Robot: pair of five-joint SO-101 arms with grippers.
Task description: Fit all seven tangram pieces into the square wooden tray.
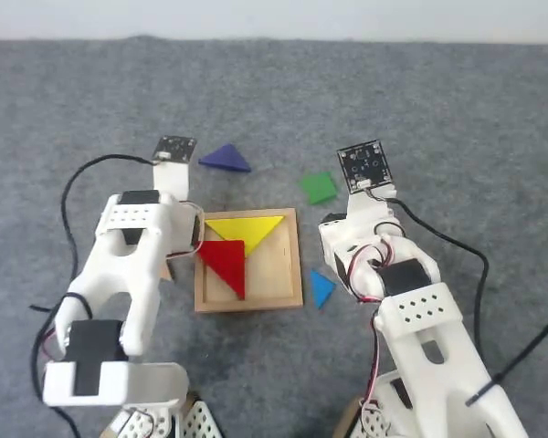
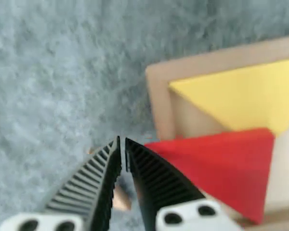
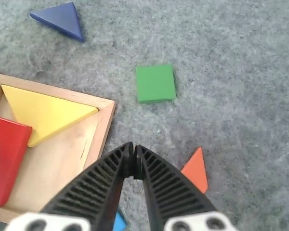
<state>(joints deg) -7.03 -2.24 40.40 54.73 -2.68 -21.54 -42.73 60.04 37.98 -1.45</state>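
My left gripper (image 2: 121,144) sat closed just outside the tray (image 2: 159,101), the red triangle (image 2: 221,163) beside it; my right gripper (image 3: 133,150) was closed too, green square (image 3: 155,83) ahead.

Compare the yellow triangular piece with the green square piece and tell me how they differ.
Shape: the yellow triangular piece has three corners, the green square piece four.
Size: the yellow piece is clearly larger than the green one.
Place: the yellow piece lies inside the square wooden tray, its long edge along one wall; the green piece lies outside it on the grey carpet.
Shared: both lie flat and are plain-coloured.
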